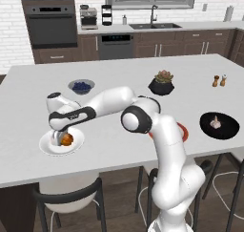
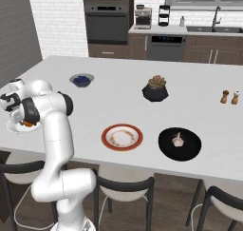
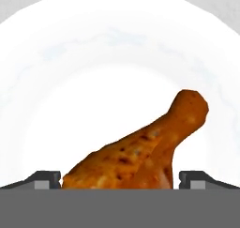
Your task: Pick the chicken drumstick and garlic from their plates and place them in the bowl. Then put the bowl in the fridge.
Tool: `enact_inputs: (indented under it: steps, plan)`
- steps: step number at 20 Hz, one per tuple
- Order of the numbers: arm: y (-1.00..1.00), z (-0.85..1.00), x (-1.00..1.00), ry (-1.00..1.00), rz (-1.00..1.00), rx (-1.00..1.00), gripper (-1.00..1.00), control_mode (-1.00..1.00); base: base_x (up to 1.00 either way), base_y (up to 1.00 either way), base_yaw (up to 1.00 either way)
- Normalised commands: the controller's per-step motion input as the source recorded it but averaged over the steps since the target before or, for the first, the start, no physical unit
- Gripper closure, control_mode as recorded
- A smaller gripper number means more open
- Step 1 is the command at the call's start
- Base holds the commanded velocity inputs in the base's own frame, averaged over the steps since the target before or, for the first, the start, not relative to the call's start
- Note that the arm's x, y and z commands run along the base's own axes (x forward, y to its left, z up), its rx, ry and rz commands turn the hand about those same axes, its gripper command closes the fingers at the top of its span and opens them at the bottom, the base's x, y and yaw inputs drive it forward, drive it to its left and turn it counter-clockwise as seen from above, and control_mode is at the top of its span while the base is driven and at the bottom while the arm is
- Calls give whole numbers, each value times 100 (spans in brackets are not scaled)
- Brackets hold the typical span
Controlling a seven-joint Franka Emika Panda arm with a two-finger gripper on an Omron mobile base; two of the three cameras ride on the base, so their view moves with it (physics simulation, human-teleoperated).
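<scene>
Drumstick pickup is the step in hand, judging by the left base view: the gripper (image 1: pixel 61 137) hangs straight down over the white plate (image 1: pixel 47 147), with the chicken drumstick (image 1: pixel 67 139) just beside its fingers, low on the plate. The plate sits close to the island's (image 1: pixel 119 68) near edge, so a straight vertical lift looks safest before any sideways swing; ahead of the hand lies open countertop, with the blueberry bowl (image 1: pixel 81 86) well beyond it. Far off to the hand's side the garlic (image 1: pixel 215 123) still lies on its black plate; the empty red-rimmed bowl is where the drumstick must travel. From the right base view, the gripper (image 2: pixel 20 121) is low over the white plate (image 2: pixel 14 128) at the counter's corner; the route leads to the empty red-rimmed bowl (image 2: pixel 105 133), and the succulent pot (image 2: pixel 155 93) stands clear of it. Through the hand view, the fingertips (image 3: pixel 46 179) stand spread wide on either side of the chicken drumstick (image 3: pixel 140 152), pinching nothing yet; closing across the thick meaty end between them should hold better than the narrow bone end, which points away.
</scene>
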Motion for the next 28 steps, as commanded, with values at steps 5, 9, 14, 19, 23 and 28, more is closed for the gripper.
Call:
enact_inputs:
  steps: [5,9,14,19,23,28]
  plan:
    - [0,-42,1,0,0,0,100,-100,0,0,0]
    - [-8,-33,0,4,0,0,100,-100,0,0,0]
    - [-32,-10,-21,1,-1,0,100,-100,0,0,0]
    - [-57,59,-45,-5,-6,2,100,-100,0,0,0]
    - [-97,64,-86,-12,-9,5,100,-100,0,0,0]
    - [-100,62,-66,-14,-12,9,100,-100,0,0,0]
